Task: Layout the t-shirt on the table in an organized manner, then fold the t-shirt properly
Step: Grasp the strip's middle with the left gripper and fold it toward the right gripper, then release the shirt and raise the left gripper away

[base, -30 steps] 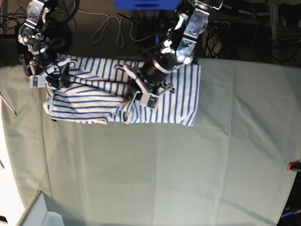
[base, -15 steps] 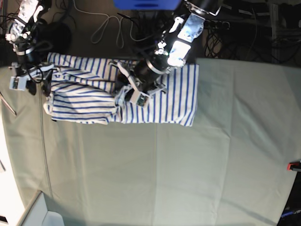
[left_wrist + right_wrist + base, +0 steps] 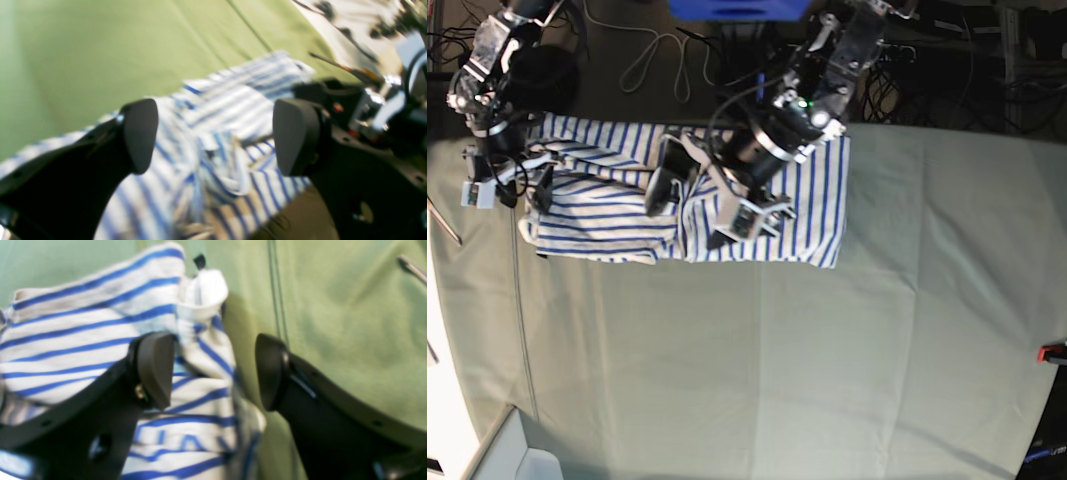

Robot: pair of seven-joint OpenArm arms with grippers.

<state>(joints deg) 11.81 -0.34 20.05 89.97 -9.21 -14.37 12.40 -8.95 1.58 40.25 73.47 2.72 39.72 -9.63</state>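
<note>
- The left gripper (image 3: pixel 215 136) stood wide open above the t-shirt (image 3: pixel 617 210), its two dark pads well apart with nothing between them but striped cloth lying below.
- In the base view the left gripper (image 3: pixel 695 205) hung over the middle of the t-shirt, above a bunched ridge of fabric.
- The right gripper (image 3: pixel 213 371) was also spread wide; its pads held nothing, and a raised fold of the t-shirt (image 3: pixel 100 340) sat beneath the gap. Whether a pad touched the cloth could not be told.
- In the base view the right gripper (image 3: pixel 512 180) stood at the t-shirt's end nearest the table's corner.
- A small dark tag (image 3: pixel 199 260) stuck up at the top of the raised fold; no writing could be read on it.
- The t-shirt lay crumpled in a rough band along the far edge of the table (image 3: pixel 827 380).
- Beyond the t-shirt, past the table's edge, cables (image 3: pixel 662 60) lay on a dark floor.
- A red clamp (image 3: pixel 1053 352) sat at the table's side edge, well away from the t-shirt.
</note>
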